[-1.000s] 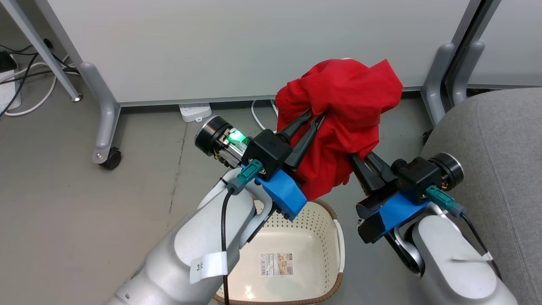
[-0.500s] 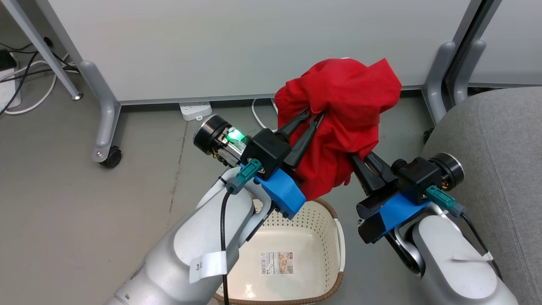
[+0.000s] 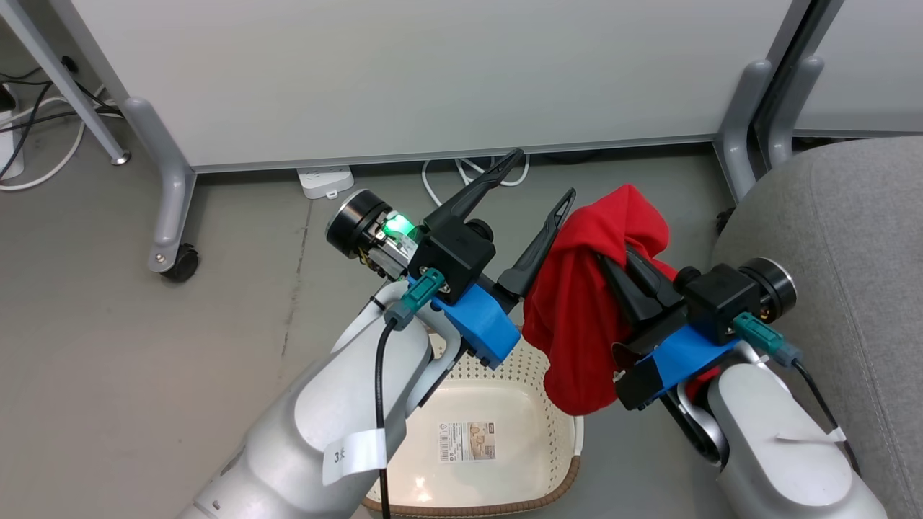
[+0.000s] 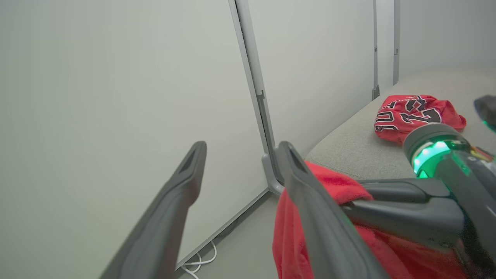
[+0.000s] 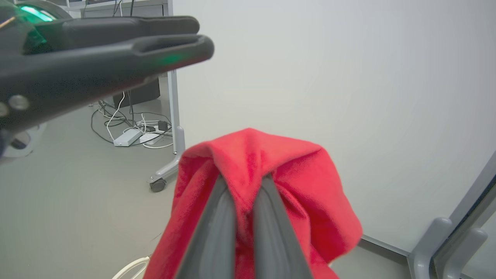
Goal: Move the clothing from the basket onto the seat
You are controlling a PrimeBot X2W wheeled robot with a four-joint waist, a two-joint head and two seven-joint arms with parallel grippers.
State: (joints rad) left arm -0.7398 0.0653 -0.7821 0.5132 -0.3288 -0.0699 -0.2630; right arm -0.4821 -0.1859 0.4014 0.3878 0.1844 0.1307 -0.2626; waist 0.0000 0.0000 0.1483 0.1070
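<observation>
**Left pincer lets go; garment hangs from the right alone**

Since a second ago: left pincer [image 3: 545, 173] has sprung wide open and holds nothing. Its two fingers stand spread above the floor, the nearer one just beside the cloth. The plain red garment [image 3: 577, 317], which was bunched high between both my pincers, has dropped and now drapes from my right pincer [image 3: 621, 261] only. The head camera has shifted a little as well, so I discount the small slide of the background.

Right pincer: closed on a fold of the garment. The right wrist view has the cloth peaked over both fingertips and falling away on either side. It looks like a small pinch near the top, with most of the fabric hanging below.

Positions:
- The garment is in the air. Its lower end overlaps the right side of the basket [image 3: 530, 389] in the head view. Touching or not, I cannot tell.
- The basket bottom is bare apart from a paper label [image 3: 466, 441].
- The seat [image 3: 851, 216] is close on my right.
- The jersey [image 4: 414, 112] lies crumpled on the seat.

Reading: the handover to one arm looks complete, and this seems to be the last piece out of the basket. What remains is a carry to the right and a release over the seat.

Watch for: the trailing hem catching the basket rim or my own right forearm, where some red already shows underneath, and the thin pinch slipping in transit.
</observation>
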